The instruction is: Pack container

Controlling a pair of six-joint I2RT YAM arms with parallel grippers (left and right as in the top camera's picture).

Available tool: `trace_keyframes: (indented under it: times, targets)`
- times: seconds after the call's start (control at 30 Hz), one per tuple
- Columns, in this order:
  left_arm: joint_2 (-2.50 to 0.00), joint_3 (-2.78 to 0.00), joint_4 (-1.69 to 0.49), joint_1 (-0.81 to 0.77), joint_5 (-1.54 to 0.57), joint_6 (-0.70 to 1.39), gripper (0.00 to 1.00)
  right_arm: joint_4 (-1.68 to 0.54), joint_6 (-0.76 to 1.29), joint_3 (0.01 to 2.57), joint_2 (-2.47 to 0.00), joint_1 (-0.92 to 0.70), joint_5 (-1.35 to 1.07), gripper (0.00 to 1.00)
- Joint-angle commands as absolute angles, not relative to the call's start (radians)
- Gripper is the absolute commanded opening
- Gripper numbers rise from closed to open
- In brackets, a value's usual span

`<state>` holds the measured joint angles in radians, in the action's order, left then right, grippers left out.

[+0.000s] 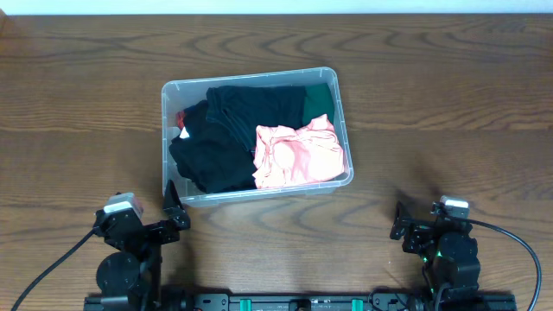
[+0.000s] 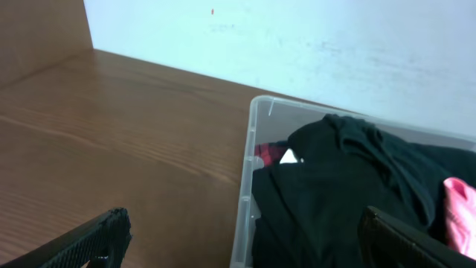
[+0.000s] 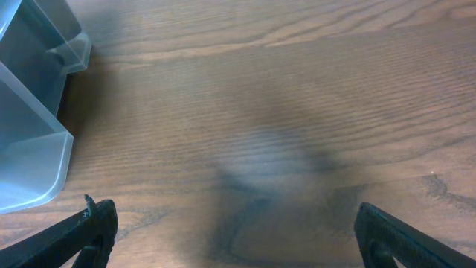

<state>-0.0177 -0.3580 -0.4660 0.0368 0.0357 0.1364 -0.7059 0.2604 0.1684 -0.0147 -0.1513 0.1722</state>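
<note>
Roughly crosswise: container (image 1: 251, 77), long axis left-right.

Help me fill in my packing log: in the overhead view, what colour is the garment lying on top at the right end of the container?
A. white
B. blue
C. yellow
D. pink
D: a pink garment lies on top at the right end of the container, next to the black clothing.

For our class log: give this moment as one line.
clear rectangular plastic container: black garment, pink garment inside | left fingers: open | right fingers: open
</note>
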Motion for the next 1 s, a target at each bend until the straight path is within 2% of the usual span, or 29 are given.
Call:
trace_keyframes:
  times: [0.0,0.97]
  targets:
    - [-0.002,-0.328,-0.446,0.04,0.028,0.132,0.98,-0.707,0.276,0.164,-0.006,-0.143,0.175,0.99]
    - [-0.002,-0.074,-0.243,0.04,0.026,0.132,0.98,-0.707,0.276,0.164,-0.006,-0.143,0.175,0.99]
